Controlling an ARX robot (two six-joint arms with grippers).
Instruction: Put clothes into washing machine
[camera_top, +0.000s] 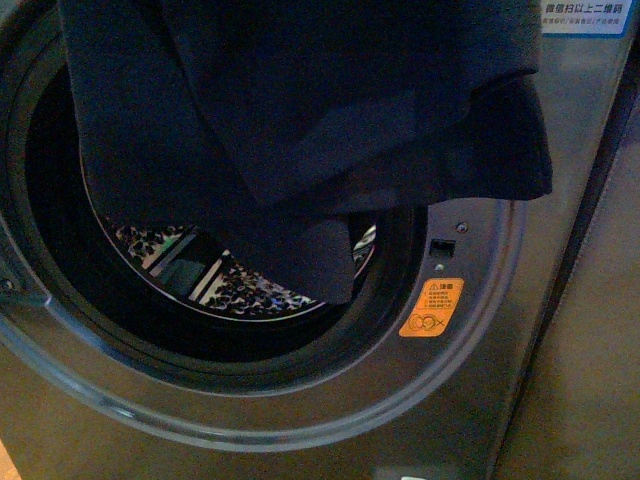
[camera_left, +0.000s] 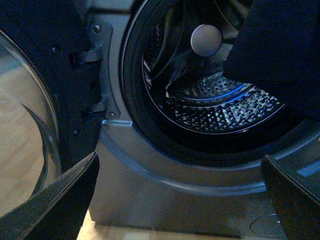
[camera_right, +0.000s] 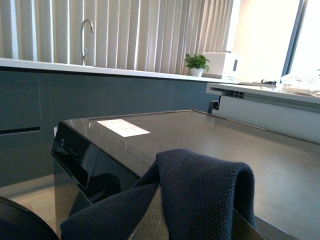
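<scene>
The clothes (camera_top: 300, 110), a thick dark navy garment, hang in front of the upper half of the washing machine's (camera_top: 470, 330) round mouth, their lower edge over the perforated steel drum (camera_top: 230, 280). My right gripper (camera_right: 187, 227) is shut on a fold of the clothes (camera_right: 200, 190), held above the machine's flat top (camera_right: 210, 135). My left gripper (camera_left: 185, 200) is open and empty, low before the grey porthole rim (camera_left: 165, 165). The drum (camera_left: 220, 105) and a corner of the clothes (camera_left: 280, 50) show in the left wrist view. Neither gripper shows in the front view.
The open door (camera_left: 45, 115) with its glass bowl stands to one side of the mouth, on its hinge (camera_left: 102, 75). An orange sticker (camera_top: 432, 308) sits beside the rim. A counter with a tap (camera_right: 86, 35) and a potted plant (camera_right: 196, 63) lies behind the machine.
</scene>
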